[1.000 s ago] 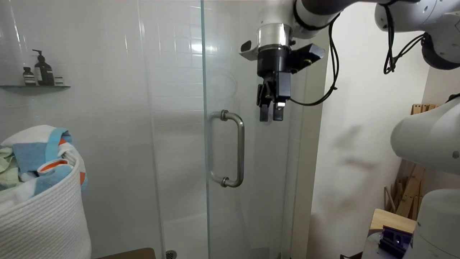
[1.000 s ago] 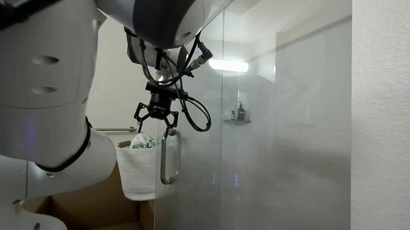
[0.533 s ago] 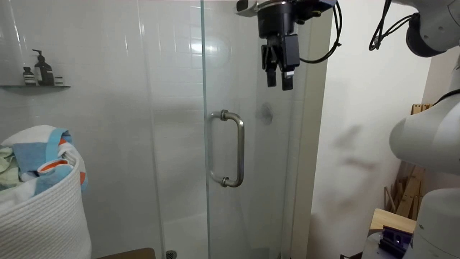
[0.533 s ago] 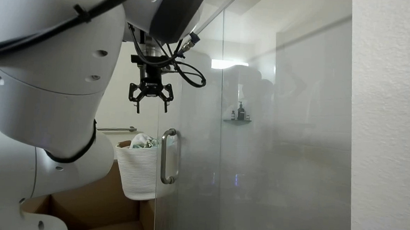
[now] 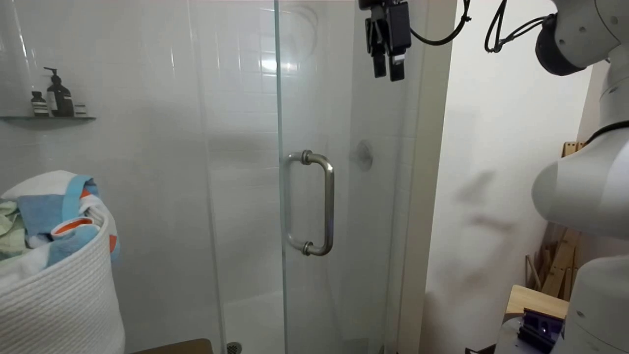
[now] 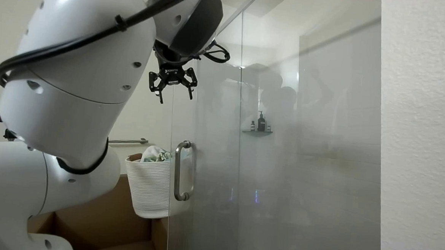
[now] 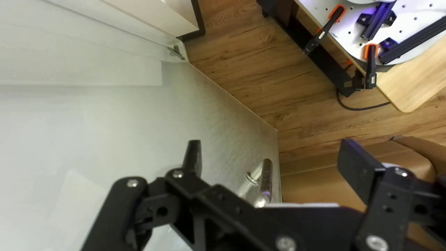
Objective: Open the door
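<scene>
Wrist view, from the left: the clear glass shower door (image 7: 150,122) fills the space left of the jaws and reaches on between them. The gripper (image 7: 271,144) has its jaws spread wide, the two fingers (image 7: 359,170) standing well apart. Between them, farther off, shows the door's silver bar handle (image 7: 266,181). Wood floor (image 7: 251,80) lies above the gap; below and to the right, partly behind the finger on that side, is a brown box (image 7: 313,184). Upper right of the jaws, a table (image 7: 411,83) has orange-and-black clamps (image 7: 371,66) along its edge.

In an exterior view, a white woven basket (image 5: 64,305) heaped with towels (image 5: 42,214) is well left of the jaws and lower. A dark pump bottle (image 5: 60,98) on a corner shelf (image 5: 49,118) is also far to their left. Next comes the handle, below and left of the jaws; then a pale wall (image 5: 516,123) to their right, with the white arm (image 5: 585,191) farthest right. In both exterior views the gripper hangs above the handle, apart from it.
</scene>
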Action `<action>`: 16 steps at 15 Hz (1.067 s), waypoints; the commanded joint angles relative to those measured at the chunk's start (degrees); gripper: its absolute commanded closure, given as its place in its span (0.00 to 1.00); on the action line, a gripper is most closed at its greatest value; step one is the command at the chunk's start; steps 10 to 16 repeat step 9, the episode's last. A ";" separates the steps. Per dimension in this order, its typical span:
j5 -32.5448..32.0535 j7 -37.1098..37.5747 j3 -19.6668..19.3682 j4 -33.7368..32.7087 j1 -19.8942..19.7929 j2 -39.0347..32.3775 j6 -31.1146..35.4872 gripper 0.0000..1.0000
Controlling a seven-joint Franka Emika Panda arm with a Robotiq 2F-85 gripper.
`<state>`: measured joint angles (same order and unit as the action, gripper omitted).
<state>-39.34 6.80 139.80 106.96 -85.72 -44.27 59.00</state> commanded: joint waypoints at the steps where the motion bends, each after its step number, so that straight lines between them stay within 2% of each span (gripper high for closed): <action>1: -1.75 2.37 -1.64 -3.39 4.35 -1.27 -3.87 0.00; 4: -1.82 2.23 -2.54 -3.62 6.18 -1.98 -3.76 0.00; 16: -1.81 2.21 -2.68 -3.75 6.25 -1.97 -3.80 0.00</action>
